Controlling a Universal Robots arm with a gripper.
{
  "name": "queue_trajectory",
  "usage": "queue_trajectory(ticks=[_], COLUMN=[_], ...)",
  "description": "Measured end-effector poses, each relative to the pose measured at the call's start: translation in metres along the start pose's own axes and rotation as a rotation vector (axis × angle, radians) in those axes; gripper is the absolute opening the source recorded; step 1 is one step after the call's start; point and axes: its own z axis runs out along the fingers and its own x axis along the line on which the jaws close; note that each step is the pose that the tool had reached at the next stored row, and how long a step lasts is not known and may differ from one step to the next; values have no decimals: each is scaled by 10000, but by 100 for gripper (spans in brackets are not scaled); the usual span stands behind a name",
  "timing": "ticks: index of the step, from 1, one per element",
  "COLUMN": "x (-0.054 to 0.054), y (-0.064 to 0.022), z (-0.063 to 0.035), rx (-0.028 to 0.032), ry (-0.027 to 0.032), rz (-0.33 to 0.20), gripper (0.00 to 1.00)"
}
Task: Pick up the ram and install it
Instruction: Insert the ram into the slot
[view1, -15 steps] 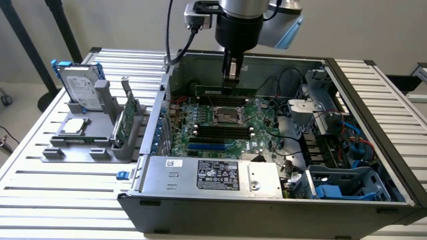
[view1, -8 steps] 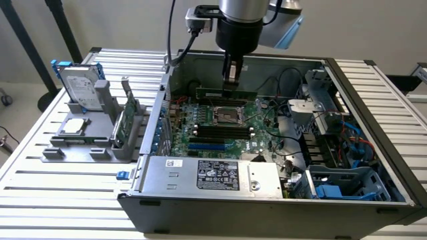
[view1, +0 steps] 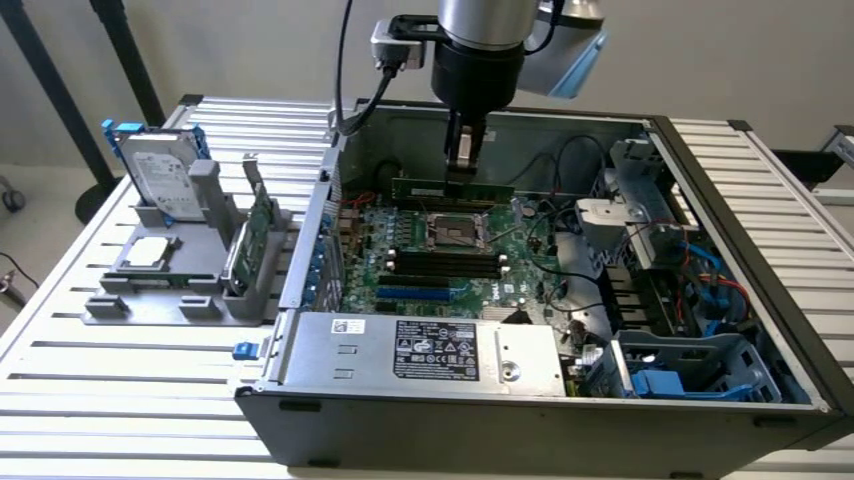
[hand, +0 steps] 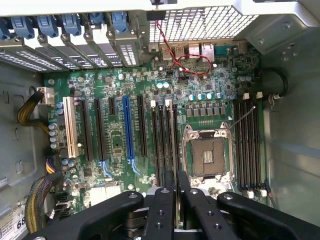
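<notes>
Green ram (view1: 424, 187) | held level in gripper (view1: 462, 175), jaws narrow on it | above motherboard (view1: 363, 287)

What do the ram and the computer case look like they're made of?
The ram: green circuit board, likely fibreglass laminate, matte, carrying dark chips. The computer case: grey sheet metal by its thin folded walls, dull finish.

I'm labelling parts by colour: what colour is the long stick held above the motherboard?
Green. The ram shows best in the exterior view.
</notes>
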Motion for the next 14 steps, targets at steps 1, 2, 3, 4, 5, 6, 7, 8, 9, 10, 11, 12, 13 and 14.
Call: queue_trajectory(ticks=[1, 2, 3, 4, 5, 6, 7, 8, 9, 10, 11, 12, 13, 14], x=[0, 0, 0, 0, 0, 0, 0, 0, 0, 1, 2, 2, 2, 1], y=[0, 0, 0, 0, 0, 0, 0, 0, -1, -1, -1, -1, -2, -3], z=[0, 0, 0, 0, 0, 0, 0, 2, 9, 18, 31, 47, 64, 81], rx=[0, 0, 0, 0, 0, 0, 0, 1, 2, 2, 3, 6, 11, 14], ry=[0, 1, 0, 0, 0, 0, 5, 7, 8, 13, 26, 51, 79, 102], rz=[0, 0, 0, 0, 0, 0, 0, 0, 0, 0, 1, 3, 4, 4], gripper=[14, 14, 14, 14, 14, 14, 14, 14, 14, 14, 14, 14, 14, 14])
